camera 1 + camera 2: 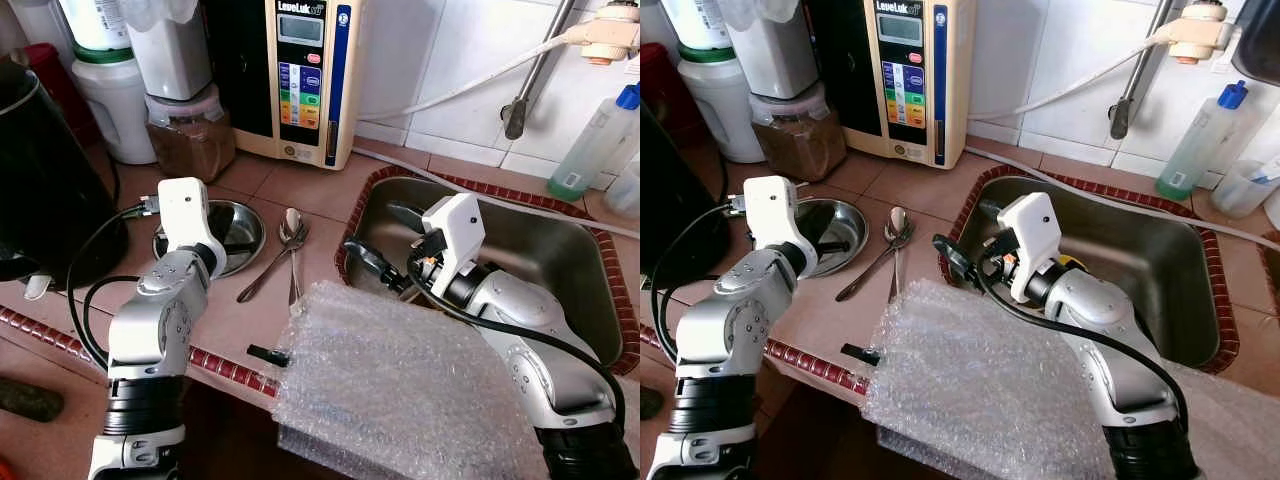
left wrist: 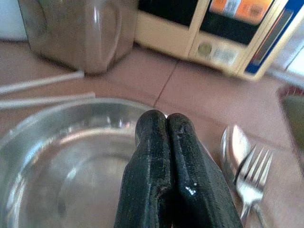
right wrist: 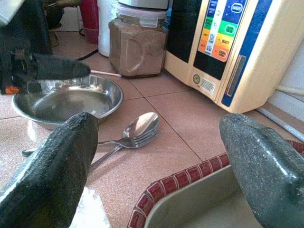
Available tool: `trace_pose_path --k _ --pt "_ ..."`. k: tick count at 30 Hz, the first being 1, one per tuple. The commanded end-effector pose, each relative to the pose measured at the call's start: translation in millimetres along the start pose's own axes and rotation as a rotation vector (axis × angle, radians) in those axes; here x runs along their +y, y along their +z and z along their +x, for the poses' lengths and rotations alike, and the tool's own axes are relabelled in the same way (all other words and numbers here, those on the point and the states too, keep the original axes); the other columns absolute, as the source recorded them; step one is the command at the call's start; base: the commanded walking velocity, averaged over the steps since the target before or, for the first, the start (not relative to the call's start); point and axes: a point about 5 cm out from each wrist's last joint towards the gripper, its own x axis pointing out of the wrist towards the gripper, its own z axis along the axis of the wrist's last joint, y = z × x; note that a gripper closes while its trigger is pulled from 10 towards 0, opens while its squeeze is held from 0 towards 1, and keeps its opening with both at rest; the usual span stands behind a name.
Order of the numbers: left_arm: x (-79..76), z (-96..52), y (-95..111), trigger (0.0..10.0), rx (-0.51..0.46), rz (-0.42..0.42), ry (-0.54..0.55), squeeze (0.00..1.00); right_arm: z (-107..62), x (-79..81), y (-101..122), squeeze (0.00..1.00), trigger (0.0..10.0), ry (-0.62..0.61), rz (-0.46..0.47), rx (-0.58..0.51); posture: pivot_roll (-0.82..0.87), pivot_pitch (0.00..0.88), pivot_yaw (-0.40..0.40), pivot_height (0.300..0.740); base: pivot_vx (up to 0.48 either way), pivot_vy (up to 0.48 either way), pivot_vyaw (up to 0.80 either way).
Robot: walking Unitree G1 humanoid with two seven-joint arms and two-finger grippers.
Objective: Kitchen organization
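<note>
Left gripper (image 2: 166,142): our fingers pressed together, empty, arm bent over the bowl (image 1: 235,232).
Right gripper (image 1: 385,245): our fingers spread, empty, at the sink (image 1: 560,260) edge.
Spoon (image 1: 291,225): with fork (image 3: 135,139), beside bowl.

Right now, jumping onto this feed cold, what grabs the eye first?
A big sheet of bubble wrap drapes over the counter's front edge, partly covered by the right arm. The right gripper, open, hangs at the steel sink's near-left rim, while the left gripper, shut, hovers over a steel bowl. A spoon and fork lie between bowl and sink.
</note>
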Motion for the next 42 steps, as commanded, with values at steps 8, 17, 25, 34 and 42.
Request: trace_pose_path --k 8,17,25,34,42 --pt "-15.2 -14.2 28 0.0 -0.345 0.101 -0.005 0.00 1.1 -4.9 3 0.00 10.0 -0.017 -0.013 -0.011 -0.07 0.050 -0.029 0.740 0.000 0.000 0.00" --pt "-30.7 -35.1 35 0.0 -0.651 0.366 -0.003 0.00 2.5 -6.7 4 0.00 10.0 -0.033 -0.017 -0.021 -0.07 0.045 -0.036 0.740 0.000 0.000 0.00" --pt "-48.2 -19.6 21 0.0 -0.468 -0.176 -0.177 0.00 2.4 -9.1 2 0.00 10.0 -0.051 -0.032 -0.021 -0.08 0.041 -0.033 0.740 0.000 0.000 0.00" --pt "-55.2 -13.2 17 7.0 -0.369 -0.182 -0.290 0.00 2.9 -8.7 1 0.00 10.0 -0.061 -0.033 -0.021 -0.07 0.041 -0.028 0.740 0.000 0.000 0.00" --pt "-47.0 -2.6 -8 10.0 -0.183 0.043 -0.235 1.00 2.9 -7.3 -2 0.00 10.0 -0.059 -0.033 -0.014 -0.07 0.044 -0.031 0.740 0.000 0.000 0.00"
